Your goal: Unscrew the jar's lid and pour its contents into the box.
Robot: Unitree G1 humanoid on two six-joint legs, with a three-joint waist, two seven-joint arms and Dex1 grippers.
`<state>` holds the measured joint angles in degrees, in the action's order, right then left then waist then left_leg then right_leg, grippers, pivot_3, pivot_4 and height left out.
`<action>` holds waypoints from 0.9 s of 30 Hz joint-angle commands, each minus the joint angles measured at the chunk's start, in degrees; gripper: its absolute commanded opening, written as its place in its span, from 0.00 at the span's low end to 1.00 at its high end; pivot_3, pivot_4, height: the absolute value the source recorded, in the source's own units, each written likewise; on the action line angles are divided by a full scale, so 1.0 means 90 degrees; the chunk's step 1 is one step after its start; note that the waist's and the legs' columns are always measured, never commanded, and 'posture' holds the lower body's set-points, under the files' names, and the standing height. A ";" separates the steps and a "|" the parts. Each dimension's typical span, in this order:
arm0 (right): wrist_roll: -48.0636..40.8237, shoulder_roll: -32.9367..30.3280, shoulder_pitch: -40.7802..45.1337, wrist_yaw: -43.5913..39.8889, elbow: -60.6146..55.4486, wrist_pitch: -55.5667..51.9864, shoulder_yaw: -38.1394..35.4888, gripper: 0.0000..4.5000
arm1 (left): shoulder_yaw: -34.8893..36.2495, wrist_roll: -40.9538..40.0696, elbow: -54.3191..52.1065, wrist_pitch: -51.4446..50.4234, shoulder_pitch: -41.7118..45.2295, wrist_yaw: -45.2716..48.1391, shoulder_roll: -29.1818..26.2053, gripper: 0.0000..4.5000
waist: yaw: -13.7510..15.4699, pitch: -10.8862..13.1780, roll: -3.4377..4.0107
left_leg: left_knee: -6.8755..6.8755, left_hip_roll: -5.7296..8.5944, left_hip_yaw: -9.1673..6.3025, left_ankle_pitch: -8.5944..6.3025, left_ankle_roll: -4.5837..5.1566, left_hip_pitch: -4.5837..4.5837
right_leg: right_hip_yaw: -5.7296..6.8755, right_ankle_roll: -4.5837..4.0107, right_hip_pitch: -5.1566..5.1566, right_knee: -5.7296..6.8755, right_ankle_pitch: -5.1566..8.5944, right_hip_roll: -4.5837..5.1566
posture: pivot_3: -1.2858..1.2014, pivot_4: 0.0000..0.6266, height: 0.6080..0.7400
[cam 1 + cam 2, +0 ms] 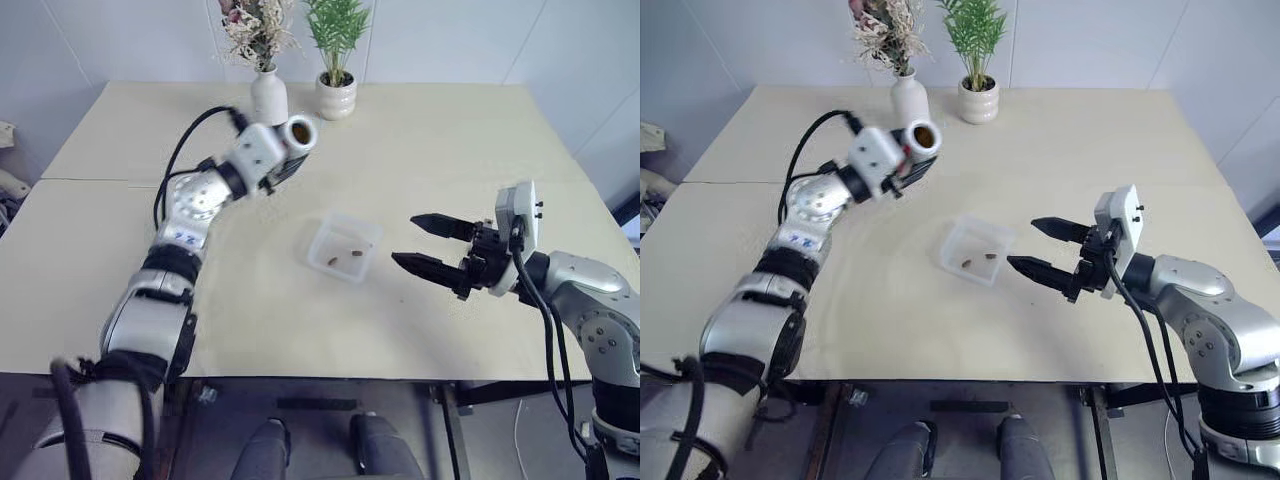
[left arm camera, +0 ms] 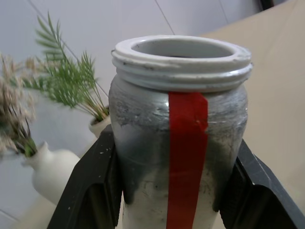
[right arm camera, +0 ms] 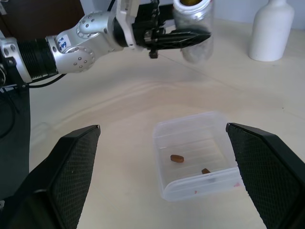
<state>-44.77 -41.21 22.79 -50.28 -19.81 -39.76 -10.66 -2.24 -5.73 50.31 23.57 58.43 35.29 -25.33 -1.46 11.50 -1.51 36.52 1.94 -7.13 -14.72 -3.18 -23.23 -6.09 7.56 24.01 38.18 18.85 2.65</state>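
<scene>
1. The left gripper (image 3: 183,36) is clamped shut on the small clear cylindrical jar (image 2: 178,138) with a vertical strip of red tape, one black finger (image 2: 90,186) pressed to each side of the glass.
2. The jar is held raised above the cream table (image 1: 430,140), just in front of the white ceramic vase (image 1: 268,97) of dried flowers, and its threaded mouth is open — no cap sits on it.
3. Through the open mouth, something brownish shows inside the jar in the head views.
4. The small shallow square box of translucent plastic (image 1: 343,246) sits near the middle of the table, between the two arms and well apart from the jar.
5. Two tiny brown pieces (image 3: 177,158) lie on the box's floor, near one another.
6. The right gripper (image 1: 428,243) hovers level just beside the box on the robot's right, its two black fingers spread wide with nothing between them.
7. A white pot with a green fern-like plant (image 1: 336,95) stands beside the vase at the table's far edge.
</scene>
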 commanded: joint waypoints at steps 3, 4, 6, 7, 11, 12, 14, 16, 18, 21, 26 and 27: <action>0.0462 -0.0218 0.0552 -0.0859 0.0201 0.0632 0.0531 0.99 | 0.1196 -0.1323 -0.2662 -0.2647 -0.1409 -0.0390 -0.0289 0.47 | -0.0083 -0.0001 0.0001 | 0.0023 -0.0021 0.0003 0.0000 0.0000 0.0002 | -0.0006 0.0000 -0.0001 0.0018 0.0000 0.0002 | 0.52 0.24 1.00; 0.0501 -0.0174 0.0719 -0.0941 0.0252 0.0681 0.0640 0.99 | 0.1377 -0.1409 -0.3011 -0.3051 -0.1732 -0.0580 -0.0347 0.47 | -0.0093 -0.0001 0.0001 | 0.0033 -0.0024 0.0004 -0.0001 0.0001 0.0007 | -0.0013 0.0000 -0.0002 0.0031 0.0000 0.0001 | 0.52 0.24 1.00; 0.0540 -0.0112 0.0928 -0.1132 0.0278 0.0777 0.0795 0.99 | 0.1612 -0.1412 -0.3454 -0.3382 -0.2155 -0.0858 -0.0431 0.47 | -0.0132 0.0000 0.0001 | 0.0052 -0.0033 0.0001 -0.0001 0.0000 0.0009 | -0.0012 -0.0005 -0.0002 0.0049 -0.0003 -0.0005 | 0.52 0.24 1.00; 0.0601 -0.0059 0.1015 -0.1147 0.0303 0.0854 0.0846 0.99 | 0.1713 -0.1455 -0.3605 -0.3628 -0.2279 -0.0970 -0.0446 0.47 | -0.0125 0.0000 0.0001 | 0.0058 -0.0034 0.0001 0.0000 -0.0002 0.0010 | -0.0009 -0.0009 -0.0002 0.0054 -0.0005 -0.0006 | 0.52 0.24 1.00; 0.0731 0.0196 0.1343 -0.1171 0.0235 0.1093 0.1045 0.99 | 0.2271 -0.1489 -0.3679 -0.4224 -0.2645 -0.1652 -0.0474 0.47 | -0.0037 0.0000 0.0001 | 0.0065 -0.0050 -0.0015 0.0013 -0.0013 0.0015 | 0.0018 -0.0027 -0.0017 0.0045 -0.0042 -0.0022 | 0.52 0.24 1.00; 0.0745 0.0272 0.1417 -0.1175 0.0174 0.1161 0.1084 0.99 | 0.2374 -0.1395 -0.3587 -0.4123 -0.2737 -0.1798 -0.0496 0.47 | -0.0026 0.0000 0.0001 | 0.0065 -0.0053 -0.0016 0.0017 -0.0015 0.0020 | 0.0020 -0.0028 -0.0024 0.0039 -0.0050 -0.0024 | 0.52 0.24 1.00; 0.0730 0.0435 0.1496 -0.1166 0.0125 0.1282 0.1103 0.99 | 0.2517 -0.1282 -0.3375 -0.4055 -0.2850 -0.2030 -0.0505 0.47 | -0.0018 0.0000 0.0001 | 0.0064 -0.0056 -0.0014 0.0020 -0.0016 0.0036 | 0.0021 -0.0029 -0.0044 0.0024 -0.0061 -0.0026 | 0.52 0.24 1.00; 0.0714 0.0505 0.1493 -0.1183 0.0111 0.1313 0.1103 0.99 | 0.2628 -0.1233 -0.3096 -0.3903 -0.2858 -0.2206 -0.0484 0.47 | -0.0014 0.0000 0.0001 | 0.0063 -0.0056 -0.0012 0.0020 -0.0016 0.0047 | 0.0021 -0.0025 -0.0061 0.0006 -0.0068 -0.0025 | 0.52 0.24 1.00; 0.0782 0.0569 0.1428 -0.1185 0.0143 0.1444 0.1116 0.99 | 0.2765 -0.1127 -0.2588 -0.3262 -0.2808 -0.2418 -0.0427 0.47 | -0.0001 -0.0001 0.0001 | 0.0061 -0.0057 -0.0013 0.0020 -0.0015 0.0046 | 0.0022 -0.0023 -0.0065 -0.0010 -0.0075 -0.0025 | 0.52 0.24 1.00; 0.0876 0.0643 0.1359 -0.1170 0.0204 0.1597 0.1103 0.99 | 0.2775 -0.1016 -0.1895 -0.2770 -0.2605 -0.2528 -0.0412 0.47 | 0.0004 -0.0001 0.0000 | 0.0056 -0.0057 -0.0012 0.0020 -0.0015 0.0039 | 0.0022 -0.0020 -0.0062 -0.0029 -0.0080 -0.0022 | 0.52 0.24 1.00; 0.0981 0.0708 0.1259 -0.1100 0.0266 0.1707 0.1077 0.99 | 0.2707 -0.0877 -0.0792 -0.2111 -0.2068 -0.2617 -0.0391 0.47 | 0.0022 -0.0001 0.0000 | 0.0055 -0.0048 -0.0014 0.0020 -0.0015 0.0026 | 0.0027 -0.0017 -0.0055 -0.0036 -0.0082 -0.0020 | 0.52 0.24 1.00; 0.0992 0.0716 0.1241 -0.1082 0.0259 0.1702 0.1075 0.99 | 0.2692 -0.0864 -0.0660 -0.1996 -0.2002 -0.2583 -0.0389 0.47 | 0.0020 -0.0001 0.0000 | 0.0055 -0.0037 -0.0014 0.0020 -0.0015 0.0025 | 0.0027 -0.0017 -0.0055 -0.0037 -0.0083 -0.0019 | 0.52 0.24 1.00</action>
<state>-35.56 -34.92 34.20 -60.45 -16.45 -25.32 -0.03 21.95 -14.01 43.49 2.82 39.12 12.01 -28.58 -1.28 11.49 -1.51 37.00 1.69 -7.26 -14.54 -3.31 -23.01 -5.85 7.41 23.52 37.83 18.11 2.47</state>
